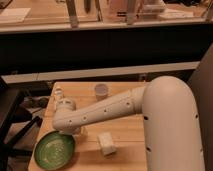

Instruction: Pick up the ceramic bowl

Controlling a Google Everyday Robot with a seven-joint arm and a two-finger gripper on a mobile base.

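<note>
Ceramic bowl (54, 150), glossy green, hand (71, 131) near rim

The gripper (77, 132) is almost wholly hidden under the rounded end of the arm (100, 112), at the upper right rim of the ceramic bowl (52, 150), which the arm partly covers. A small white bottle (59, 92) is half hidden behind it. The arm's bulky shoulder hides the right side of the table (125, 135). The pale block (106, 143) is perhaps a sponge.
</note>
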